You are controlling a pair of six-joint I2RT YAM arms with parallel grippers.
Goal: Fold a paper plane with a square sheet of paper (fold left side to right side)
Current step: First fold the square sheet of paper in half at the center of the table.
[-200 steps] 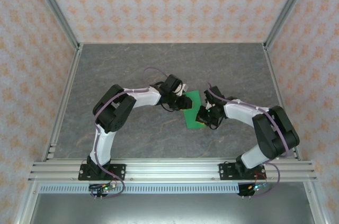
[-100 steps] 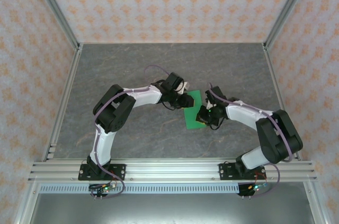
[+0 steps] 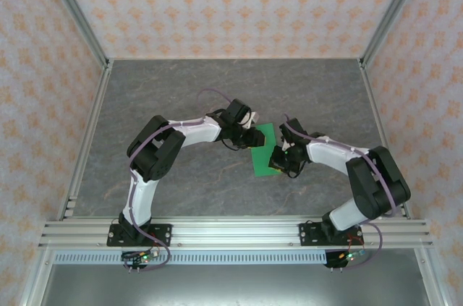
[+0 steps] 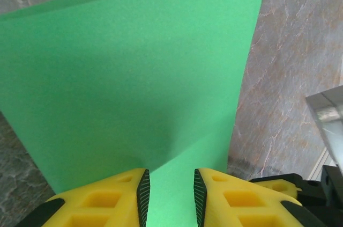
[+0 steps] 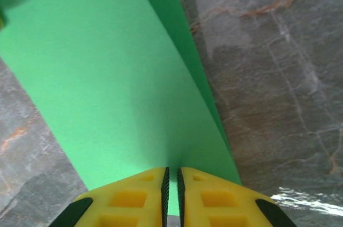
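- left gripper (image 4: 170,187): jaws apart, over the paper's (image 4: 134,66) surface, not pinching it
- paper: mid-worktop (image 3: 181,103), between both grippers; two layers, the upper one lifted; long axis running away from the bases
- right gripper (image 5: 171,176): closed on the paper's right edge; likely anchor, and it alone stands in the fold's path

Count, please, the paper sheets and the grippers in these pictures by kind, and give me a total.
green paper sheet: 1
grippers: 2 (left gripper, right gripper)
total: 3
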